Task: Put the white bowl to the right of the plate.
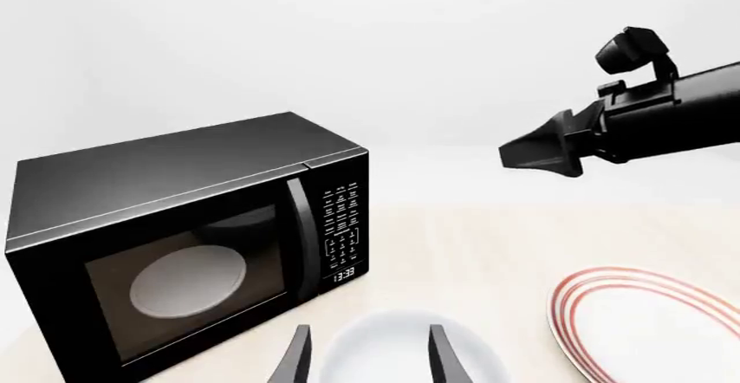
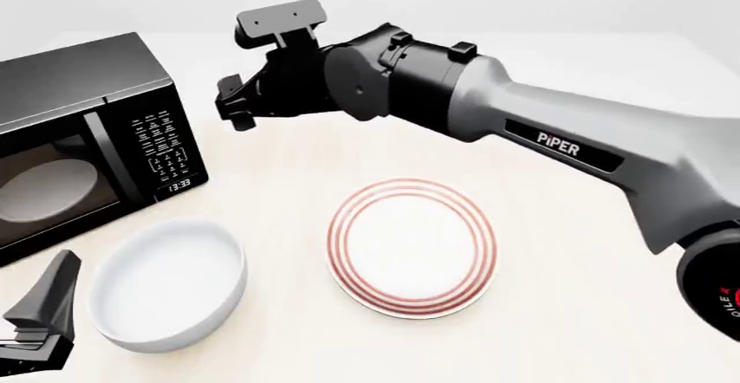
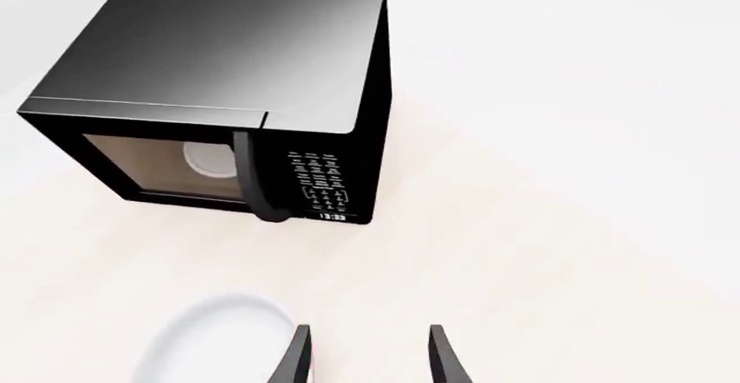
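The white bowl [image 2: 168,283] stands on the table left of the plate [image 2: 413,246], which has red rings. My left gripper [image 2: 41,309] is low at the front left, just beside the bowl and apart from it. In the left wrist view it [image 1: 370,361] is open, with the bowl [image 1: 390,344] seen beyond its fingers and the plate [image 1: 647,322] off to one side. My right gripper [image 2: 235,108] hangs high over the far side of the table near the microwave. In the right wrist view it [image 3: 370,361] is open and empty, and the bowl's rim [image 3: 220,335] shows below it.
A black microwave [image 2: 81,132] stands at the far left with its door shut and a pale disc behind the glass. It also shows in the left wrist view [image 1: 185,236] and the right wrist view [image 3: 231,97]. The right arm [image 2: 555,140] spans the table above the plate.
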